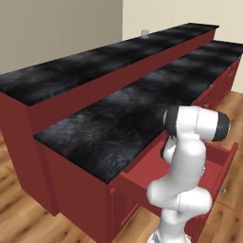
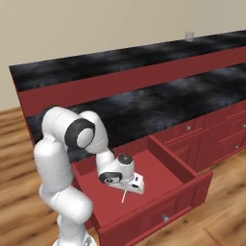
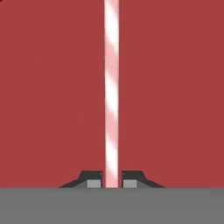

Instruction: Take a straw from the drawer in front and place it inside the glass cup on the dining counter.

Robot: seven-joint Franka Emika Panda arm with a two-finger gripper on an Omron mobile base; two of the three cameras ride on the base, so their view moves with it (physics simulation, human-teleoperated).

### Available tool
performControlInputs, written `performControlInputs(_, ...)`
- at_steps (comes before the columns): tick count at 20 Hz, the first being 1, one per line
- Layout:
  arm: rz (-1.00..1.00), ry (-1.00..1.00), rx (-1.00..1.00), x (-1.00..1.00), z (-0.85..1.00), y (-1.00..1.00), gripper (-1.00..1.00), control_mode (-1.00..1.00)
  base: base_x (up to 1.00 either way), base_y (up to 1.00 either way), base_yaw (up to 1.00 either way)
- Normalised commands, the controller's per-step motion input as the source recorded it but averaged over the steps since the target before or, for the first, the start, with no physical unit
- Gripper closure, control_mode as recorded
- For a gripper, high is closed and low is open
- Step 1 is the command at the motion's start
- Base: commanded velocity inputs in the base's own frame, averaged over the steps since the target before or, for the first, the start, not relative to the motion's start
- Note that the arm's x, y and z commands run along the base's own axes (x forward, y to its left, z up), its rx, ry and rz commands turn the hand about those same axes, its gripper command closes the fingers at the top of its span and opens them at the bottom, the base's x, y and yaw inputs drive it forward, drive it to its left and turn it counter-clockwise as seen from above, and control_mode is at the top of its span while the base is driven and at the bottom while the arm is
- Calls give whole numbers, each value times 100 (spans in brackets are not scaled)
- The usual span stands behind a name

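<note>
Drawer pulled wide open below the lower black bench; arm bent down into it. Pincer low over the red drawer floor, its two tips clenched against either side of the straw, grasping it. Straw is pink-and-white striped, running straight away from the tips along the floor in hand view; in right base view a short pale end pokes out under the hand. Cup stands upright on the raised dining counter, far end, well apart from the drawer; also seen in left base view.
</note>
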Motion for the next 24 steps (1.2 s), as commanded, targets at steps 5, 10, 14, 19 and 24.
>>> performControlInputs(5,0,-45,0,-48,100,0,100,-100,0,0,0)
performControlInputs(10,0,-37,-1,-15,100,0,100,-100,0,0,0)
performControlInputs(14,0,-31,-3,2,100,0,100,-100,0,0,0)
performControlInputs(19,0,-16,-3,6,100,0,100,-100,0,0,0)
performControlInputs(24,0,-2,0,6,100,1,100,-100,0,0,0)
